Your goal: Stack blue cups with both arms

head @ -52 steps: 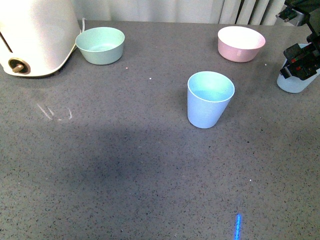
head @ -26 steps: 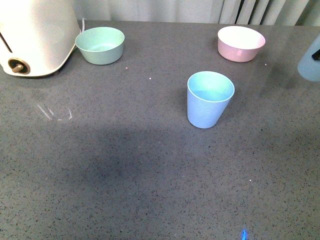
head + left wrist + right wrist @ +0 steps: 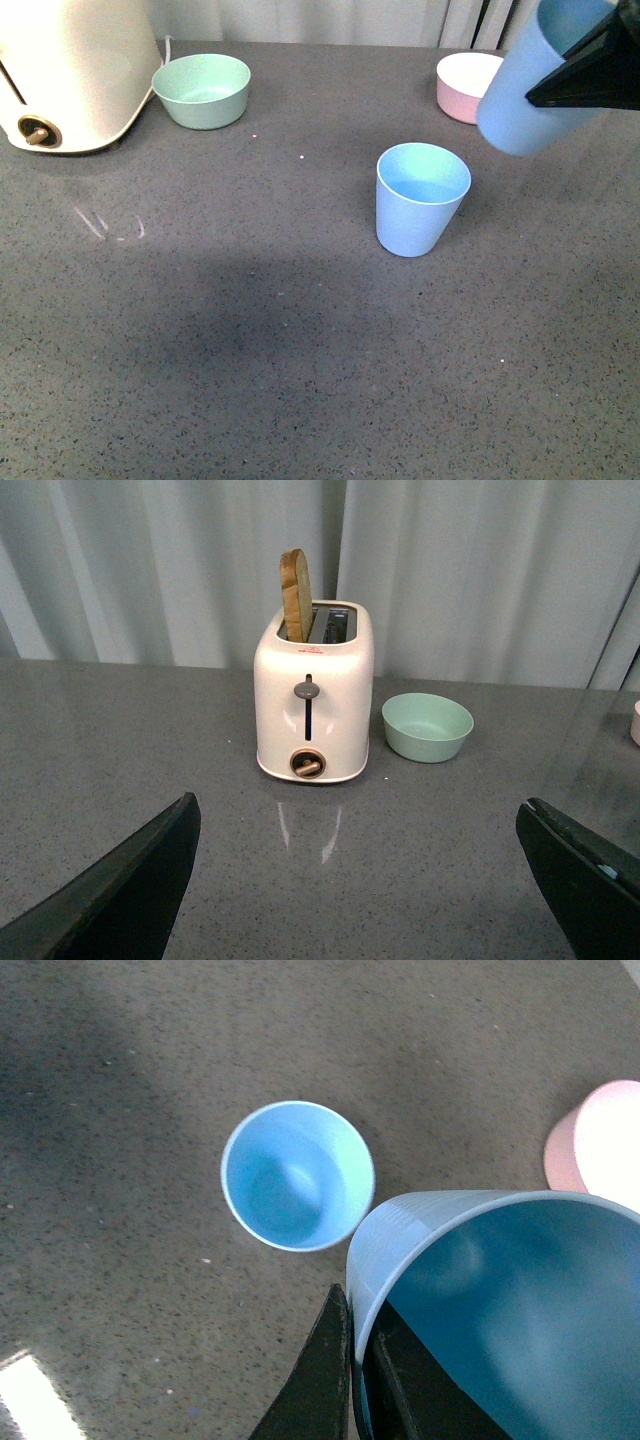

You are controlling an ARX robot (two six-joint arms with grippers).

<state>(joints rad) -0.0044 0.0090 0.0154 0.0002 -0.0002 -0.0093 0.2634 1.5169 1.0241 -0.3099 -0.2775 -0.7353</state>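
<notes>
Right gripper (image 3: 357,1375) pinched a raised, tilted cup (image 3: 520,100) by its rim near the standing cup (image 3: 422,200); left gripper (image 3: 357,820) gaped empty. Light, stiff, slick plastic seemingly suited rim holds.

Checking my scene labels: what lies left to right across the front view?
cream plastic toaster → mint-green round bowl → upright light blue plastic tumbler → tilted light blue plastic tumbler, held in the air
</notes>
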